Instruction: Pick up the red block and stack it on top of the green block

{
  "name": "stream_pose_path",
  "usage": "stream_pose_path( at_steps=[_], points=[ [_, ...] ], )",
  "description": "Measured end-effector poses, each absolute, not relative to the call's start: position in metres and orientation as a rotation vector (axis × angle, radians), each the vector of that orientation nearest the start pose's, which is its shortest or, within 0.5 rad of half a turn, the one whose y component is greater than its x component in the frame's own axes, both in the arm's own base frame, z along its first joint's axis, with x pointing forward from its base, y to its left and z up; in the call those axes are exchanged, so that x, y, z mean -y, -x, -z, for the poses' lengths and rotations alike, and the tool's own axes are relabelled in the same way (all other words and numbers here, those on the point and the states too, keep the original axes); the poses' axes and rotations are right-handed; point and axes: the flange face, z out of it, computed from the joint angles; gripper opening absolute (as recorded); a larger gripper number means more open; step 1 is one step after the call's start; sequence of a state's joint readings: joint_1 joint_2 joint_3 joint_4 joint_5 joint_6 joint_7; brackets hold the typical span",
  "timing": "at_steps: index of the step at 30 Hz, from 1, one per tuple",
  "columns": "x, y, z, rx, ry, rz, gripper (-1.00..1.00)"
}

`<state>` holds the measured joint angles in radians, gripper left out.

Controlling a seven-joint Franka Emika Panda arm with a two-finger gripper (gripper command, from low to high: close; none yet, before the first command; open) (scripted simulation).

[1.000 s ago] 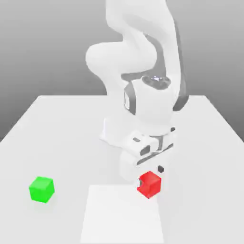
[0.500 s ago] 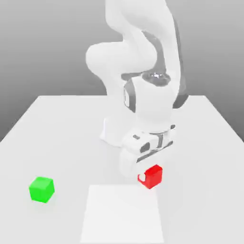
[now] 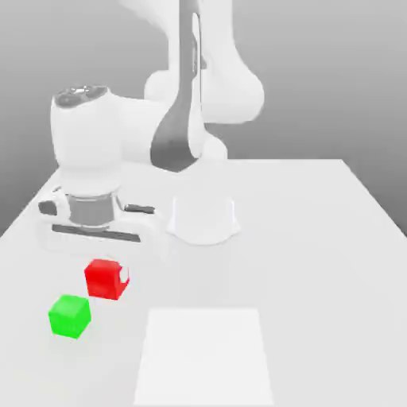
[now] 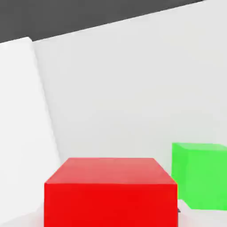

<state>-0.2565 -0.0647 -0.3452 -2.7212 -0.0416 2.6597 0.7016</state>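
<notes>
— Where's the small glossy red cube (image 3: 106, 279)?
— Clamped in the white two-finger gripper (image 3: 106, 274), raised above the plain white tabletop (image 3: 318, 238), close beside the small glossy green cube (image 3: 69, 315).
— Surroundings?
— Grey backdrop; a paler square patch (image 3: 203, 358) up front.

In the hand view the red block (image 4: 111, 193) held between the jaws is cut off by the picture's edge, as is the green block (image 4: 199, 175) beside it.

Bright, even, diffuse light; faint soft shadows, no glare.
</notes>
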Motion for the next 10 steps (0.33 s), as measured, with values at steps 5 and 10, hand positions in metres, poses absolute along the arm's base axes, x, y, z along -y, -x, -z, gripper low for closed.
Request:
stream_pose_path(
  at_steps=[5, 10],
  points=[
    [0.237, -0.334, -0.21, -1.916, 2.485, 0.003, -1.0],
    [0.237, -0.332, -0.184, -1.921, 2.484, 0.0, 1.0]
  ],
)
